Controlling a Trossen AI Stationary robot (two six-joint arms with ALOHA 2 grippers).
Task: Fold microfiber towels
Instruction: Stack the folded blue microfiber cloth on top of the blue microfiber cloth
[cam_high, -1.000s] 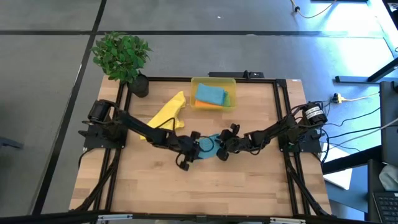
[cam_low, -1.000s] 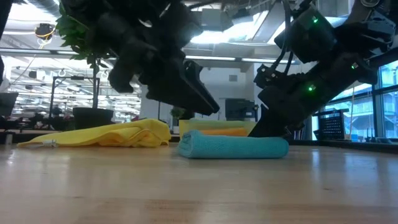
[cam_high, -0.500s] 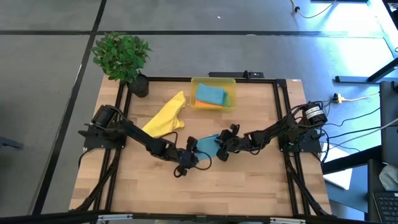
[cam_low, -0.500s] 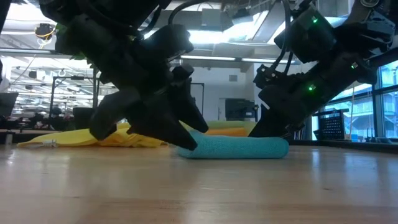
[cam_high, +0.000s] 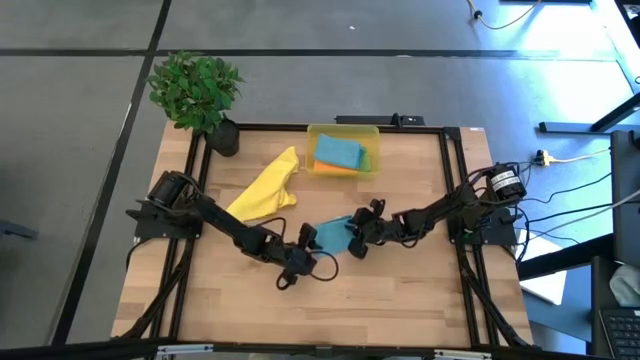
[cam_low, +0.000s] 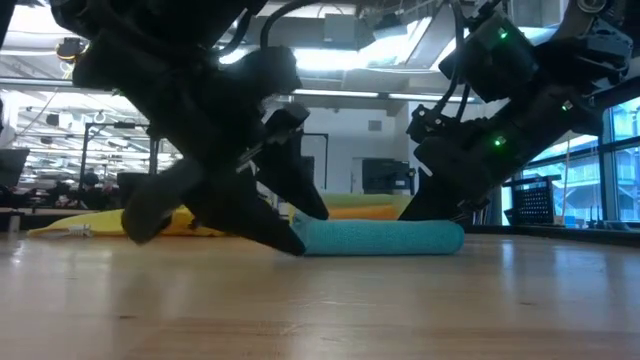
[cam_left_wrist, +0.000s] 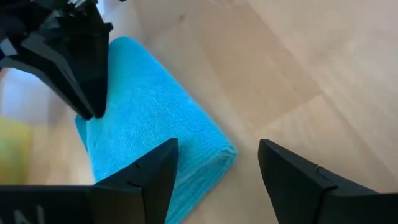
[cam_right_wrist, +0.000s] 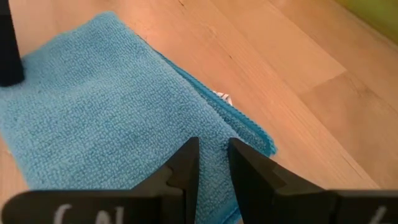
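At mid-table, the teal towel lies folded; the left gripper spreads empty beside it, the right gripper pinches its edge. Next probably: release and bin it.

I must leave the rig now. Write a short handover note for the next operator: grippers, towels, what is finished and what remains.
Left gripper: open, holding nothing, at one end of the folded teal-blue microfiber towel in the middle of the wooden table.
Right gripper: fingers nearly together, pressing on the other end of that towel; whether they pinch the cloth is unclear.
Translucent yellow plastic bin at the table's far edge: a folded teal-blue towel on top, an orange one under it.
Yellow microfiber towel: crumpled, unfolded, on the left arm's side.
Done: centre towel folded. Left: bin it, fold the yellow one.
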